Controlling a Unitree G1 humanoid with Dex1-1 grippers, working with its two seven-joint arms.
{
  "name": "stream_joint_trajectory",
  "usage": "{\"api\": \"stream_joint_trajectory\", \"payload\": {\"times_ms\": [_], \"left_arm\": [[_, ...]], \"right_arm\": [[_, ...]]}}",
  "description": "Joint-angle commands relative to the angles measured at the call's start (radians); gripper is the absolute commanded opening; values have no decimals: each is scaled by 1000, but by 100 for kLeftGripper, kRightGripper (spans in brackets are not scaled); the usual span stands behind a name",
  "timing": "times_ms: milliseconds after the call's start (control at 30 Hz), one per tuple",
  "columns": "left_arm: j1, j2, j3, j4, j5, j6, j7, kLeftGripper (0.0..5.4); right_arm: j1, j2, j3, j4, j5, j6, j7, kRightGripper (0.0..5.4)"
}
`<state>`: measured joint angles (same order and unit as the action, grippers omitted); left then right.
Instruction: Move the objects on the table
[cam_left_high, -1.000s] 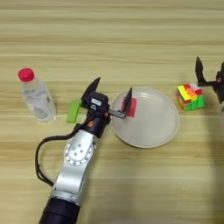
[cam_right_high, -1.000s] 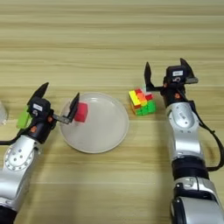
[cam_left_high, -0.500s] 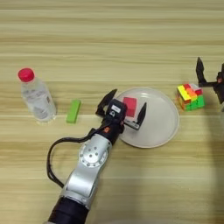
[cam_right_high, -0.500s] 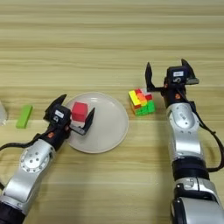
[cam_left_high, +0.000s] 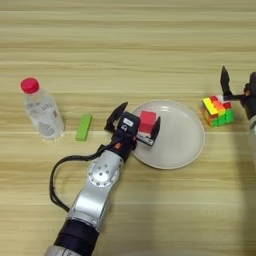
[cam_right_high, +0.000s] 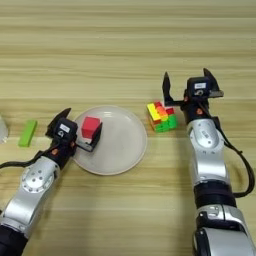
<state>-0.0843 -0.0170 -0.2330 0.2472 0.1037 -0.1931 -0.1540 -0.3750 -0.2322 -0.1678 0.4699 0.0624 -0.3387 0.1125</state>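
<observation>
- Everywhere you look is the table (cam_left_high: 150, 45), light wood with planks running across.
- Your plate (cam_left_high: 182, 145) sits mid-table; the red cube (cam_left_high: 147, 121) rests on its left part.
- Left of the plate lies the green block (cam_left_high: 84, 127), with the bottle (cam_left_high: 41, 109) upright beyond it.
- Just right of the plate is the puzzle cube (cam_right_high: 161, 116).
- Your left gripper (cam_left_high: 134, 125) reaches over the plate's left rim, fingers spread, the red cube between them, unclamped.
- Your right gripper (cam_right_high: 189, 86) hovers by the puzzle cube, spread wide, holding nothing.
</observation>
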Motion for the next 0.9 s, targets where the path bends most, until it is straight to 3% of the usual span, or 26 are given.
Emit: {"api": "stream_joint_trajectory", "payload": {"times_ms": [33,400,900], "left_arm": [[-12,4,-2,13,4,-9,-5,540],[-10,1,-23,0,19,-16,-11,540],[-40,-22,-18,67,-13,-20,-37,540]], "right_arm": [[9,9,2,-18,4,11,-5,536],[9,9,1,-18,10,19,4,536],[13,3,-3,-31,16,27,8,536]]}}
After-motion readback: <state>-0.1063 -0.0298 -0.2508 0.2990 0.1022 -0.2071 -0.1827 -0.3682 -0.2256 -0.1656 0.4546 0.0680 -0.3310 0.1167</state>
